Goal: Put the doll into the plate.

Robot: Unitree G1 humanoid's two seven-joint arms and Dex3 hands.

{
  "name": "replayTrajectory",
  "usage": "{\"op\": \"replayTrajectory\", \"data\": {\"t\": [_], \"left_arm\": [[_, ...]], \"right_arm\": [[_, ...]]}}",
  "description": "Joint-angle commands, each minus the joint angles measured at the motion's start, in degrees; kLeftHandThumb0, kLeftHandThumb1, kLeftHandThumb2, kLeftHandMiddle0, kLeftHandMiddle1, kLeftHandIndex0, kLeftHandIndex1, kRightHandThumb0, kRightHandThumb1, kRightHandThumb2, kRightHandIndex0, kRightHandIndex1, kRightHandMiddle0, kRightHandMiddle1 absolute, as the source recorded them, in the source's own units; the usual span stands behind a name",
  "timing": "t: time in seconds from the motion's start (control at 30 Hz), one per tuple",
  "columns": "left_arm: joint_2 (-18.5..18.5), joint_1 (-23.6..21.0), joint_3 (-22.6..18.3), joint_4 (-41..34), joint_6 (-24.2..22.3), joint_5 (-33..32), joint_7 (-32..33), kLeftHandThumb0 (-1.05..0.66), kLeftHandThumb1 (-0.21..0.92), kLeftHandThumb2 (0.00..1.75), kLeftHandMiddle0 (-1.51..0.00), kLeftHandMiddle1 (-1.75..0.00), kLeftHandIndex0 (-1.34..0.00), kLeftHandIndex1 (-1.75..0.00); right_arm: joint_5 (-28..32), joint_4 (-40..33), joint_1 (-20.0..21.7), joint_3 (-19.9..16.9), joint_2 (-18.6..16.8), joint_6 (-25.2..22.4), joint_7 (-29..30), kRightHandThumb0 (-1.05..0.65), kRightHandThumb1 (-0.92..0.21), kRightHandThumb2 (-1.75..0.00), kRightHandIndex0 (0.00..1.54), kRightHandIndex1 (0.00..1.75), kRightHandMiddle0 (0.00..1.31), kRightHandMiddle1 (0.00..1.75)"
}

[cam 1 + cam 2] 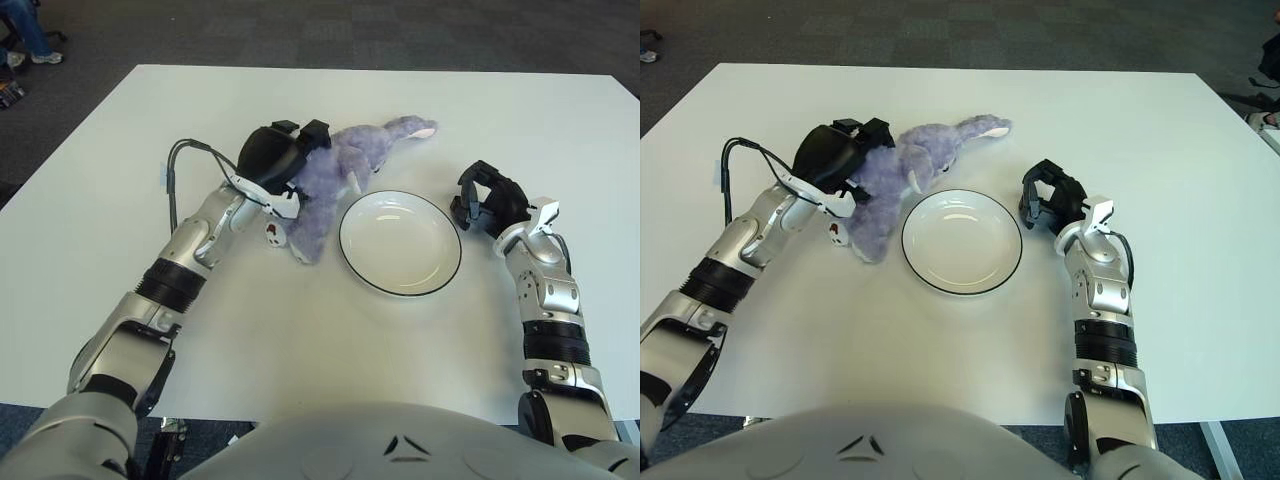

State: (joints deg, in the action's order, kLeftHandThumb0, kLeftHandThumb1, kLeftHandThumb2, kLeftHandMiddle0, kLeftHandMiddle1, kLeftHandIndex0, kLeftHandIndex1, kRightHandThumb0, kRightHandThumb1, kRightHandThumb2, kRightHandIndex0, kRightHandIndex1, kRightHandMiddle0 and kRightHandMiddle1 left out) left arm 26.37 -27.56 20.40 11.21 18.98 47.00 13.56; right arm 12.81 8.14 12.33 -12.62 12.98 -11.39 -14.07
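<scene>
while grasping the doll (335, 175) at its left side, left hand (278, 158) sits with black fingers clamped into the purple plush, so pickup step looks in hand rather than done. doll still outside the plate (400, 242), lying on the table (120, 180) just beside the plate's left rim, one long ear stretched toward the far side, lower body and a pale foot hanging down near the rim. appears partly raised at the gripped end, though hard to say whether any of it has cleared the tabletop. next move, judging from this, calls for lifting the plush free, carrying it rightward over the white dish and letting go so the body settles inside the black-edged rim; floppy limbs could drape over the edge. right hand (487, 202) shows just right of the plate, fingers curled, holding nothing. hidden: exact finger contact under the left hand, buried in fur; doll's face mostly turned away; contact between the right hand and the table impossible to tell.
</scene>
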Motion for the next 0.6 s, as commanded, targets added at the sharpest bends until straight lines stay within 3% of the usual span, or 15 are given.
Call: {"op": "replayTrajectory", "data": {"t": [0.0,0.57], "left_arm": [[-0.3,0.5,-1.9,-1.9,0.8,-1.6,1.2,0.0,-0.01,1.59,-0.88,-1.47,-0.72,-1.75],[-0.7,2.3,-4.6,-5.6,2.6,-4.4,-0.1,0.0,-0.03,1.64,-0.88,-1.54,-0.71,-1.75]], "right_arm": [[0.4,1.5,-0.5,-0.2,0.3,-0.7,-0.2,-0.44,-0.46,-1.15,1.27,1.75,0.51,1.75],[0.0,0.9,-0.6,0.0,0.5,-1.3,0.2,-0.44,-0.47,-1.13,1.27,1.75,0.5,1.75]]}}
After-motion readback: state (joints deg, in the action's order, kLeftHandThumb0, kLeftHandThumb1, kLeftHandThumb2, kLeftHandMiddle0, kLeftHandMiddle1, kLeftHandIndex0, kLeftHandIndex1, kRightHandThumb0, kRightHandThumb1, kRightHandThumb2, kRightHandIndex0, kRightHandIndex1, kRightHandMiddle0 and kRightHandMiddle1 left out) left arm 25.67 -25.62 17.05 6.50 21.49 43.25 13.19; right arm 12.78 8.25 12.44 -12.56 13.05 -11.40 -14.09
